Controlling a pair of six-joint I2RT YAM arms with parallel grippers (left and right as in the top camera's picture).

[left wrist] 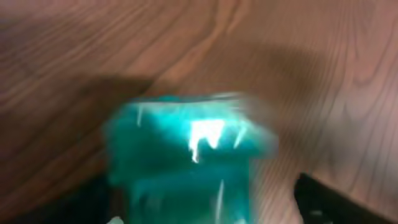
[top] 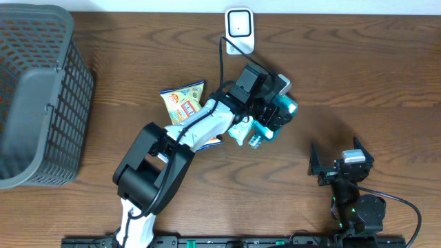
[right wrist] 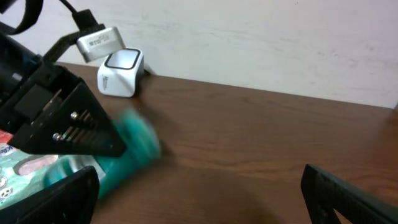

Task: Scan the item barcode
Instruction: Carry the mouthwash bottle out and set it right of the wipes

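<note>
A teal bottle (top: 281,116), the item, lies between the fingers of my left gripper (top: 274,118) near the table's middle. In the left wrist view the teal bottle (left wrist: 186,155) is blurred and fills the space ahead of the left gripper (left wrist: 208,208). Bare wood shows between the bottle and the right finger (left wrist: 323,199), so the jaws stand open around it. I see no barcode. The white scanner (top: 239,24) stands at the far edge; the right wrist view also shows this scanner (right wrist: 121,73). My right gripper (top: 341,164) rests open and empty near the front right.
A grey mesh basket (top: 34,96) takes up the left end of the table. A yellow snack bag (top: 185,102) and a pale green packet (top: 241,131) lie under my left arm. The left wrist camera's black cable (top: 222,52) runs along the arm.
</note>
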